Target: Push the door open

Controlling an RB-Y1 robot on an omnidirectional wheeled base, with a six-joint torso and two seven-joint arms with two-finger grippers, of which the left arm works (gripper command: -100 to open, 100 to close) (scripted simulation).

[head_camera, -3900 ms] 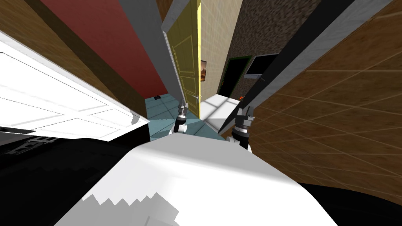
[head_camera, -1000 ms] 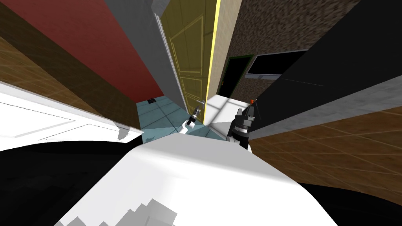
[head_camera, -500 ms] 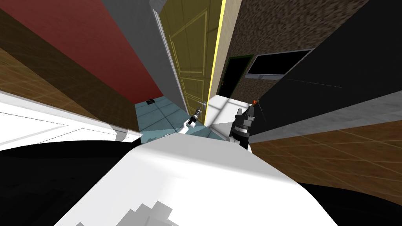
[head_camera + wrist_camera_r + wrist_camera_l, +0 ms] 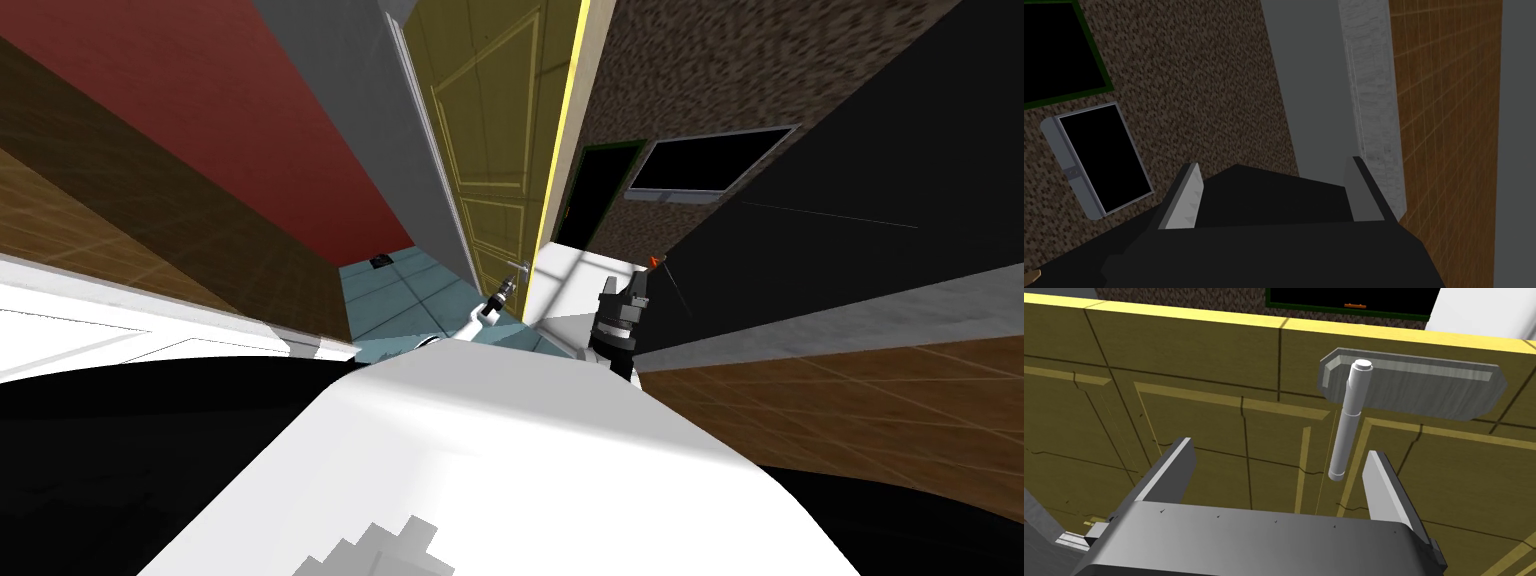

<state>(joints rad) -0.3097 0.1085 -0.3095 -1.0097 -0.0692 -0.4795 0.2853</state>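
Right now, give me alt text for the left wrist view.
The open left gripper faces a yellow panelled door, close up. The door's grey lever handle, on a grey plate, points its free end between the fingers.

The door (image 4: pixel 495 130) is olive-yellow and panelled, with a bright yellow edge, and seems to stand ajar beside the grey door frame (image 4: pixel 380 130). Its grey lever handle (image 4: pixel 1346 423) sits on a grey plate (image 4: pixel 1424 388), on the side away from that frame.
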